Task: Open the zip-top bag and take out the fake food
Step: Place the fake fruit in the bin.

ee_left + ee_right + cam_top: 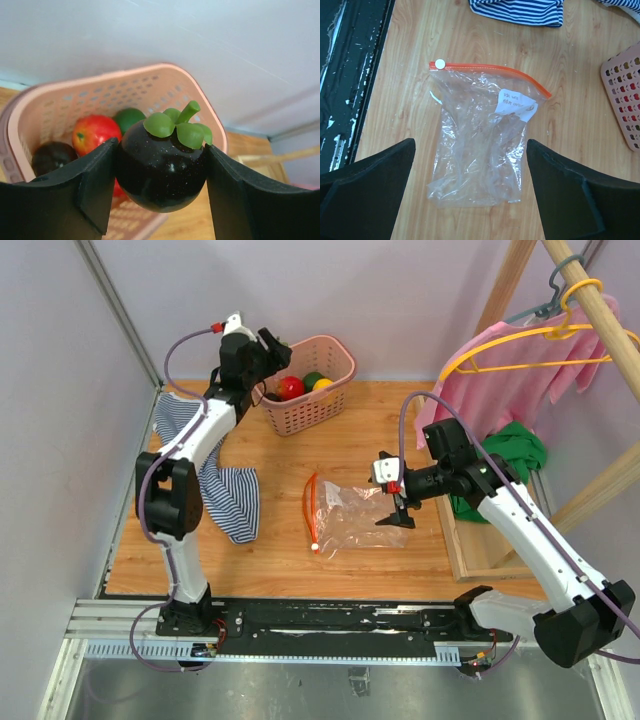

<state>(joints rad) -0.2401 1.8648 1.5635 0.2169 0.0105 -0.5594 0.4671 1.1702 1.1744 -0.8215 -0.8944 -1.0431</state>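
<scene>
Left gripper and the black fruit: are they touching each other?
Touching. The left wrist view shows the left gripper closed on the black fruit, pressed against both its sides with no gap.

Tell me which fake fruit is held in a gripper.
The purple-black fruit with green leaves, clamped in the left gripper; the red apple, green one and other dark piece lie loose in the pink basket.

The wooden table (300, 455) I work at: the clear zip-top bag (360, 520) lies flat near its middle, orange zip strip toward my left. A pink slotted basket (305, 412) stands at the far edge. A blue-and-white striped cloth (232, 502) lies crumpled on my left side, apart from the bag.
</scene>
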